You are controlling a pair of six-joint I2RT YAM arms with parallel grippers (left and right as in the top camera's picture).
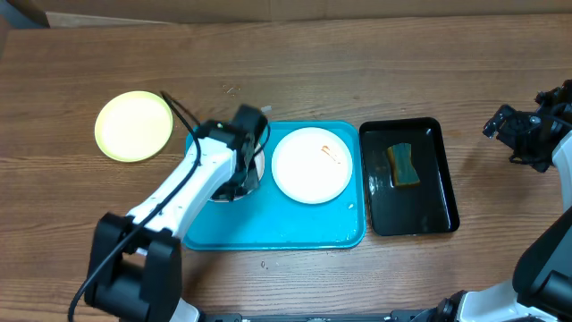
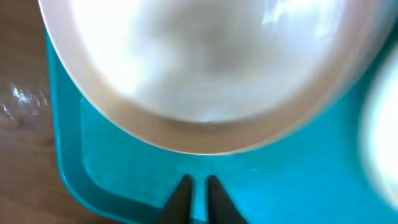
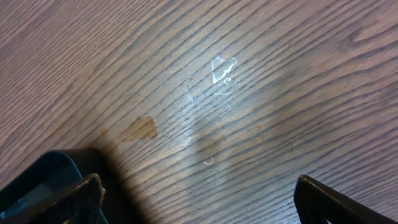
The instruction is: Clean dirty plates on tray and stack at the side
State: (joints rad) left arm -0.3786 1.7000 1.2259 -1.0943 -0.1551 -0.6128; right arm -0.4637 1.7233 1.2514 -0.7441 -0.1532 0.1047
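A turquoise tray [image 1: 277, 228] lies mid-table. A white plate [image 1: 311, 165] with an orange-red smear lies on its right half. A second white plate [image 1: 256, 173] lies on the left half, mostly hidden under my left arm. In the left wrist view this plate [image 2: 205, 62] fills the top, blurred, over the tray [image 2: 280, 180]. My left gripper [image 1: 248, 148] [image 2: 198, 183] hovers at that plate's rim, fingers shut to a thin slit with nothing between them. A pale yellow-green plate [image 1: 134, 126] sits on the table left of the tray. My right gripper [image 1: 517, 134] [image 3: 199, 199] is open and empty over bare wood at the far right.
A narrow black tray [image 1: 427, 206] holding a yellow-and-green sponge [image 1: 403, 166] stands right of the turquoise tray. Its corner shows in the right wrist view [image 3: 37, 180]. Small wet spots mark the wood [image 3: 221, 71].
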